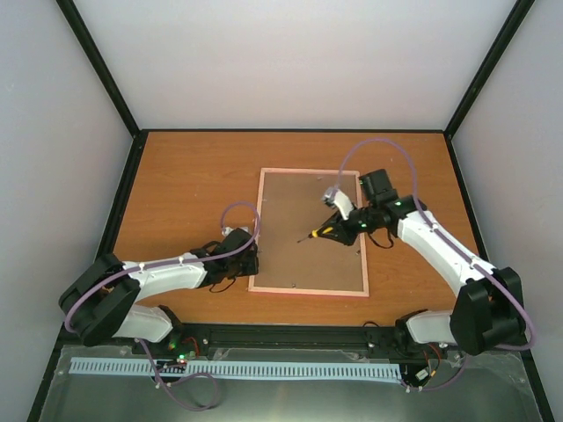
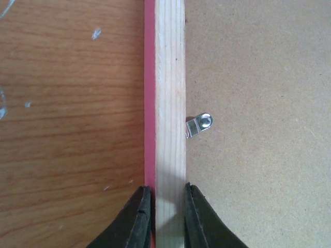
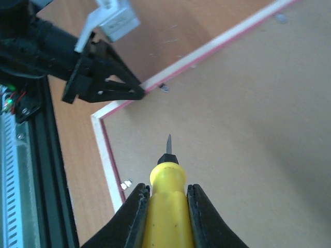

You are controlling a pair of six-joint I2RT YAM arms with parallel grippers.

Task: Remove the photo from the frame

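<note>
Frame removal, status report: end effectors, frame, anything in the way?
Left end effector shut on frame, left rail. Right end effector shut on screwdriver, tip over backing board. Frame face down; metal tab overlaps board, photo hidden.

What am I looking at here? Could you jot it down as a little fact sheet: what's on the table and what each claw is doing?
Surface: wooden table
Object: pink frame, face down, brown backing board up
Left gripper: shut on the frame's left rail
Right gripper: shut on a yellow-handled screwdriver, tip over the board
Fastener: small metal tab on the board beside that rail
Photo: not visible
</note>
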